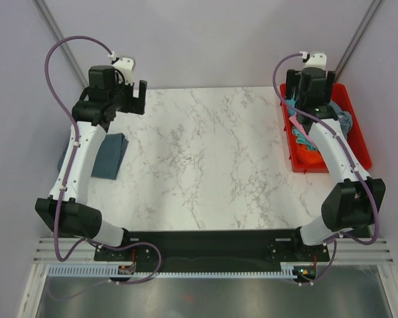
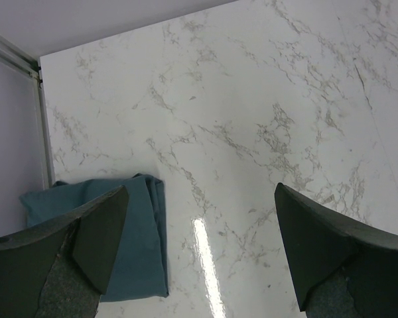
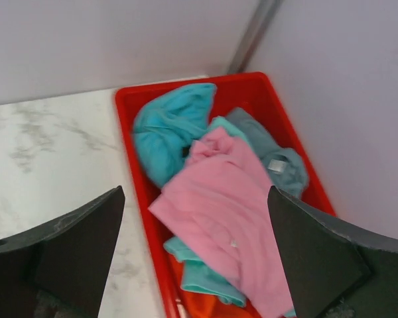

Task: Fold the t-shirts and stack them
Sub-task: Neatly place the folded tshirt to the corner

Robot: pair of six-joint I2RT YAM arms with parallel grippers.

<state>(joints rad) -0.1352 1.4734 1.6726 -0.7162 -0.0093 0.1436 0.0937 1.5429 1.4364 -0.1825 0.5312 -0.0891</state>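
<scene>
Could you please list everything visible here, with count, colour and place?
Folded shirt: one, slate-blue, table's left edge.
Bin: one, red, table's far right.
Pink shirt: one, pink, atop bin's pile.
Teal shirts: count unclear, teal, in bin.
Grey-blue shirt: one, grey-blue, bin's right side.
Orange shirt: one, orange, bin's near end.
Table: one, white marble, central.
Left end effector: one, dark, open, far left.
Right end effector: one, dark, open, over bin.

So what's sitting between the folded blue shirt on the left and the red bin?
Nothing. The top view shows only bare marble table between the folded blue shirt and the red bin.
</scene>
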